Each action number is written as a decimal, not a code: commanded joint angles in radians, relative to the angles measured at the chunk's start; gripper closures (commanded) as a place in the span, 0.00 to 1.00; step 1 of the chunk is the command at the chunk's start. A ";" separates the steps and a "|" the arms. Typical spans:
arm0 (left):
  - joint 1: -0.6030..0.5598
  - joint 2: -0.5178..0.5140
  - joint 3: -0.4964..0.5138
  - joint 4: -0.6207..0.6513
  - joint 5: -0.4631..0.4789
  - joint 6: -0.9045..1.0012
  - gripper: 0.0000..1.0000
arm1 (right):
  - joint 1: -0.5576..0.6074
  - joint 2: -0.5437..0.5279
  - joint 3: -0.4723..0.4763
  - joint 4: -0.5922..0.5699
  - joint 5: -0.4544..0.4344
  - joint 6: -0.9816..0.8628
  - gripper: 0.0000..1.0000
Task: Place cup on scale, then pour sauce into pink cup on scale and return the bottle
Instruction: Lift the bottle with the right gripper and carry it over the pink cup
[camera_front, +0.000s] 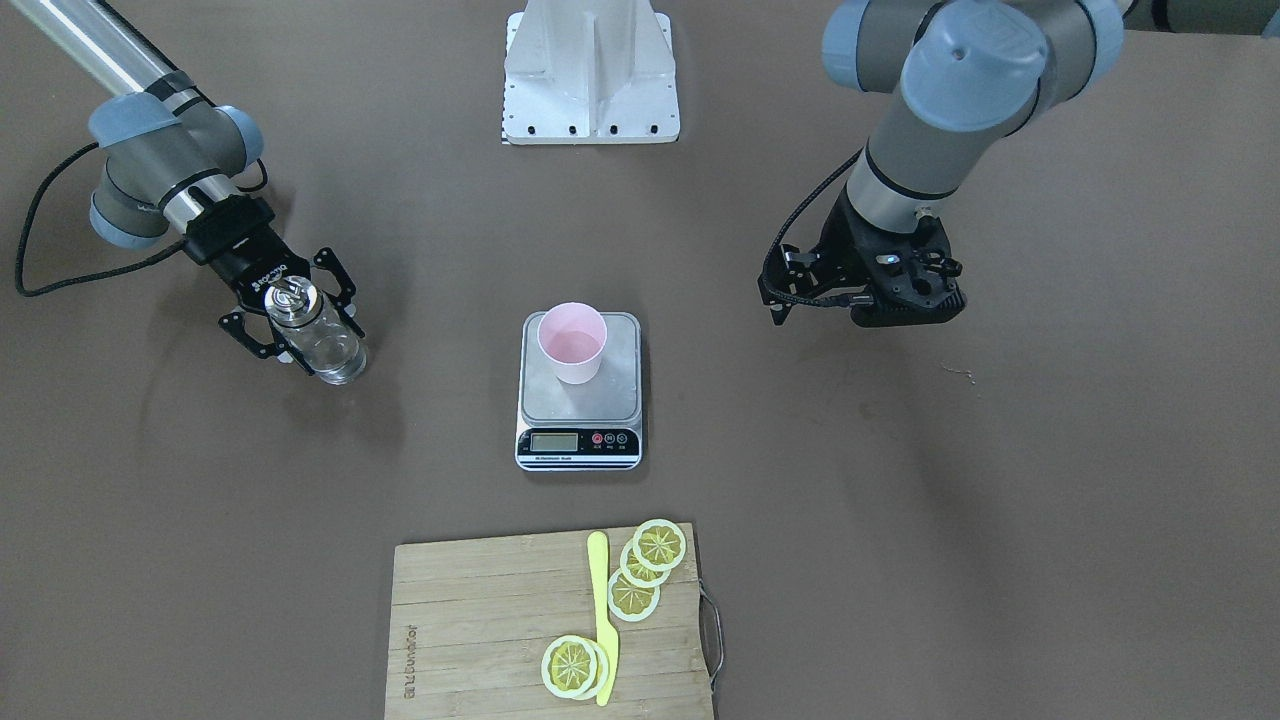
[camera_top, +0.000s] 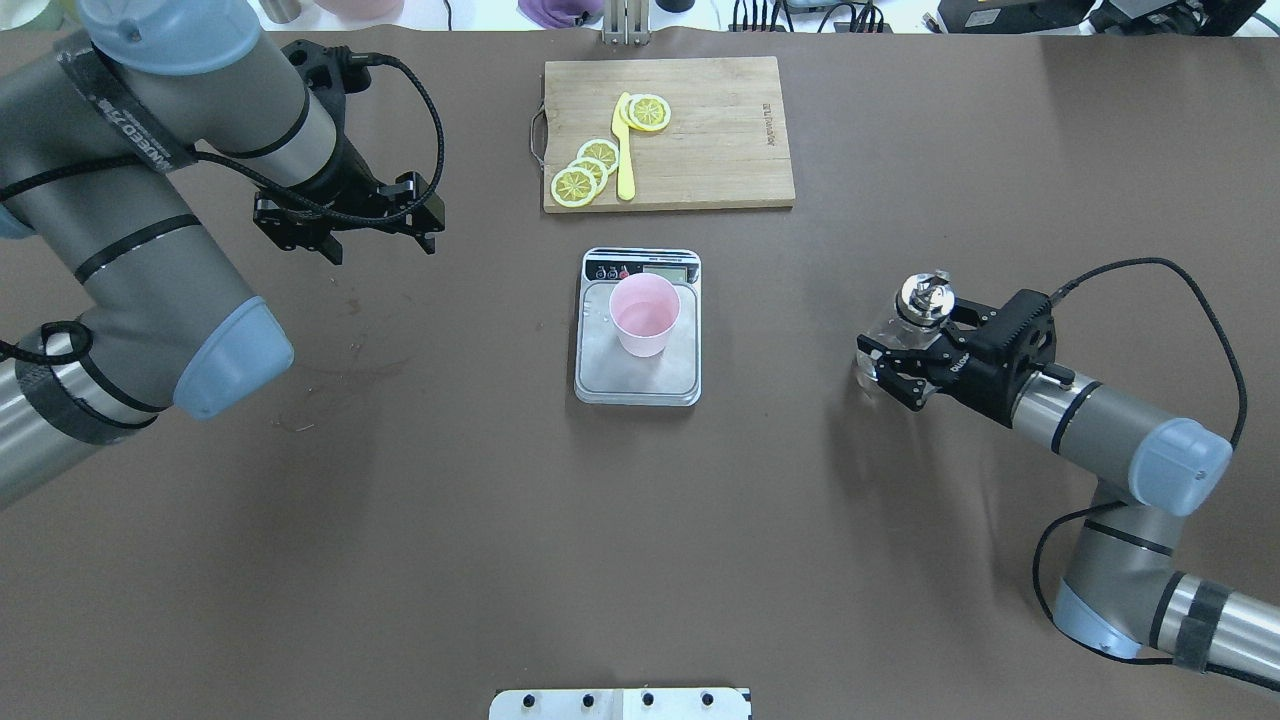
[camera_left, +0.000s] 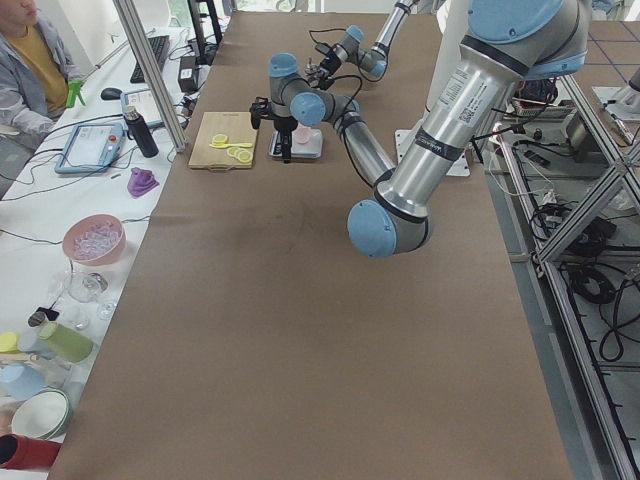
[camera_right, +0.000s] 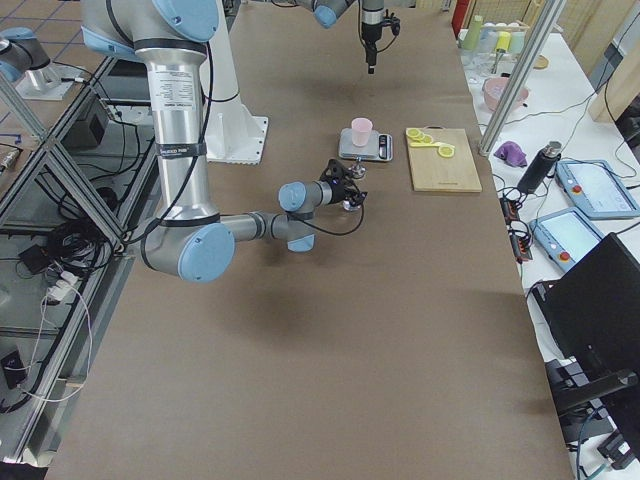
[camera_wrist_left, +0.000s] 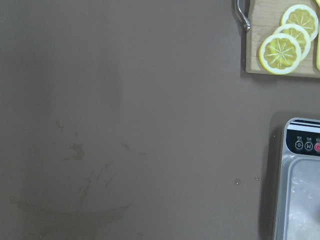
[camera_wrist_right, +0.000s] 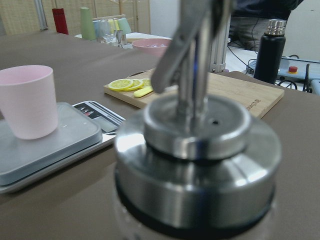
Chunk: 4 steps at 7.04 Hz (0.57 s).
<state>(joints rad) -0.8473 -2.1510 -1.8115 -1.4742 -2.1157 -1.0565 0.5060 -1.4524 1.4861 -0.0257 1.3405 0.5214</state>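
Observation:
The pale pink cup stands upright on the steel platform of the scale, also seen as cup on scale. Off to the side of the scale, the clear glass bottle with its chrome cap is held upright, base just off the table. My right gripper reaches in level from the side and is shut on the bottle's body; the cap fills the right wrist view. My left gripper hangs open above bare table, well away from the scale. The sauce itself cannot be made out.
A bamboo cutting board with lemon slices and a yellow knife lies beyond the scale's display side. A few droplets dot the table and the platform. The robot's white base plate is on the opposite side.

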 joint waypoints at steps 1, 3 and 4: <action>-0.025 0.028 -0.006 0.000 -0.001 0.047 0.03 | -0.001 0.079 0.273 -0.566 -0.033 0.000 1.00; -0.030 0.036 -0.006 0.000 -0.001 0.049 0.03 | -0.010 0.235 0.428 -1.127 -0.035 0.002 1.00; -0.032 0.036 -0.006 0.000 -0.001 0.049 0.03 | -0.027 0.269 0.433 -1.254 -0.035 0.000 1.00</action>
<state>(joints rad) -0.8764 -2.1177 -1.8171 -1.4742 -2.1168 -1.0091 0.4937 -1.2437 1.8795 -1.0545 1.3065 0.5222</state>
